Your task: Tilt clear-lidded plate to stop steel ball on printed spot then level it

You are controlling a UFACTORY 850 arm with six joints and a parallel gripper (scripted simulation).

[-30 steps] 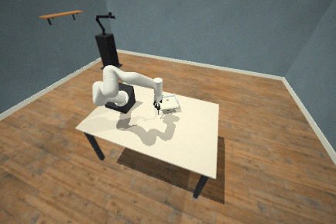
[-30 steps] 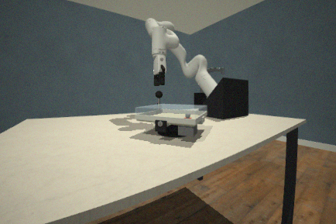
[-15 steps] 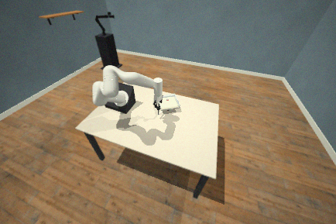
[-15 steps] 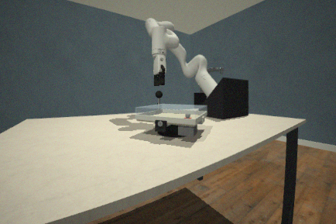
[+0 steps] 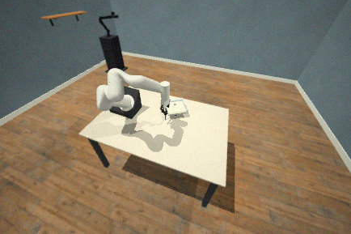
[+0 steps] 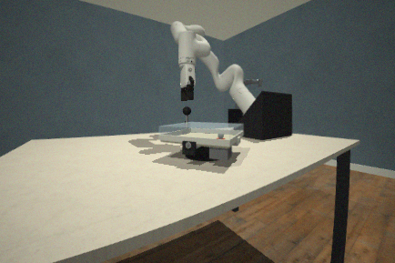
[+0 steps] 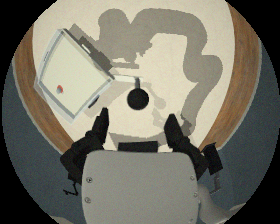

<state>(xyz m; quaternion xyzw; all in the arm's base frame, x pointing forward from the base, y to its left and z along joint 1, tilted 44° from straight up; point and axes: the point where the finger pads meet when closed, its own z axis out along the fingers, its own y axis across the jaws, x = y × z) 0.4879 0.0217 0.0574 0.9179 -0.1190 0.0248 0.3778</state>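
Top view: white arm [image 5: 133, 83] reaches from its black base [image 5: 133, 108] at the bench's [image 5: 194, 146] far-left corner toward the clear-lidded plate [image 5: 178, 106], a small pale square lying on the bench just beside the downward-pointing gripper [image 5: 164, 113]. A tall black stand [image 5: 112, 51] rises on the wood floor behind the bench, and a wooden shelf [image 5: 64, 14] hangs on the left wall.

Exterior view: the plate [image 6: 200, 133] rests on a grey block with a dark pivot [image 6: 200, 151] beneath it and looks about level. A thin stem topped by a black knob [image 6: 186, 110] stands up from the plate's far-left corner. The gripper [image 6: 187, 93] hangs directly above that knob, apart from it. Inside the lid, the steel ball [image 6: 220, 136] sits right by a red spot [image 6: 221, 138] toward the plate's right side; whether it lies on the spot cannot be told.

Wrist view: the two dark fingers are spread to their widest, with nothing between the jaws. The knob [image 7: 136, 98] shows below, centred in the gap between them. The plate [image 7: 69, 75] lies to the upper left, with the red spot [image 7: 60, 87] near one edge.
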